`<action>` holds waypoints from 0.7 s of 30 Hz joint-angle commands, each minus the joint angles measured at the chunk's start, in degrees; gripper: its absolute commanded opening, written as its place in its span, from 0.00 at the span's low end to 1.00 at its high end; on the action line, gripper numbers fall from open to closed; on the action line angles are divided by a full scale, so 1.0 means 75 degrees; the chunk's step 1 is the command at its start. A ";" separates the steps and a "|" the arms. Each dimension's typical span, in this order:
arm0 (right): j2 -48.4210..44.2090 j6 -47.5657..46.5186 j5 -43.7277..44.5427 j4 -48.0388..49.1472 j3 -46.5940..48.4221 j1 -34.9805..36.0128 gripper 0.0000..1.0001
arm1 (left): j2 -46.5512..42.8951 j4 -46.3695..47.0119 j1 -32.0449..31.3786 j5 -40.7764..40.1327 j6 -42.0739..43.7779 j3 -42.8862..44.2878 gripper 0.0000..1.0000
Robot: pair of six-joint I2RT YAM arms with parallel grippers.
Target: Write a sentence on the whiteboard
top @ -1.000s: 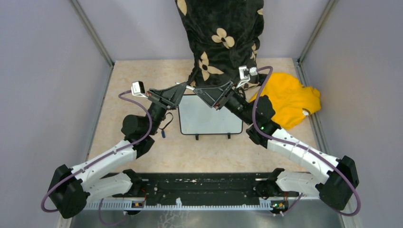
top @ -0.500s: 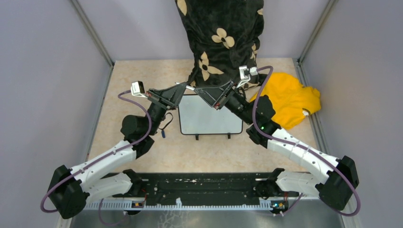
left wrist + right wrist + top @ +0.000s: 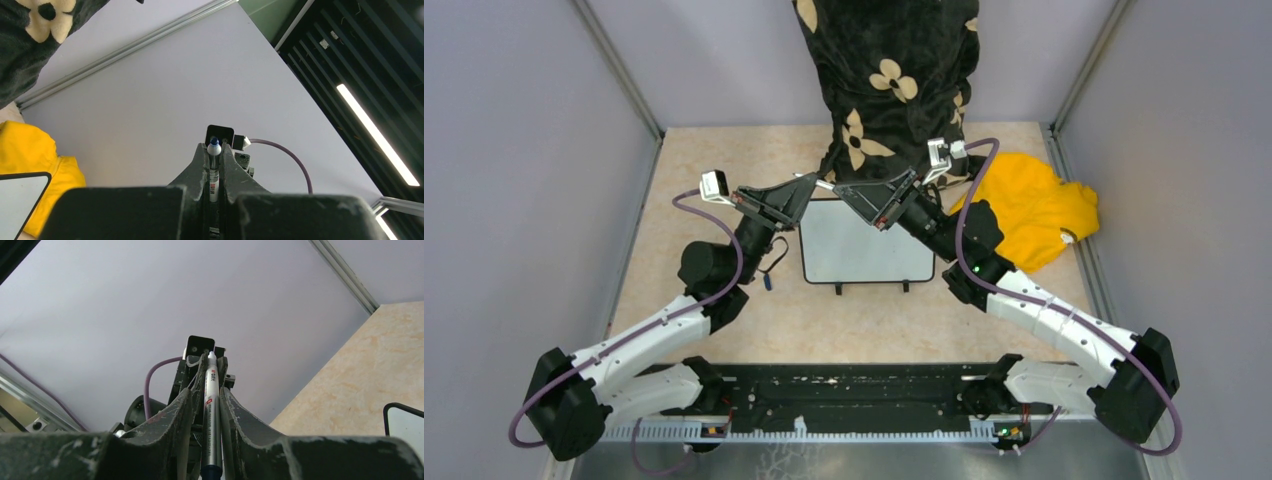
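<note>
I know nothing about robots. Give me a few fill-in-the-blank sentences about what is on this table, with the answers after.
1. The left end effector is shut on a marker whose tip is ___.
2. The right end effector has that same ___ between its fingers.
3. Beside the whiteboard, on the right arm's side, lies a crumpled ___ cloth.
4. The whiteboard shows ___ writing.

Missing words: blue; marker; yellow; no
</note>
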 commanded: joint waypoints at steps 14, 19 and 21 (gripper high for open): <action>0.0031 0.0230 -0.0167 0.0680 0.0057 -0.0097 0.23 | -0.0025 -0.1013 -0.0088 -0.0006 0.0543 0.0484 0.00; -0.0003 0.0264 -0.0192 0.0763 0.0005 -0.0104 0.19 | -0.0014 -0.1101 -0.0098 0.0033 0.0532 0.0518 0.00; -0.0010 0.0284 -0.0182 0.0807 -0.0025 -0.0110 0.18 | 0.0000 -0.1116 -0.0099 0.0031 0.0503 0.0518 0.00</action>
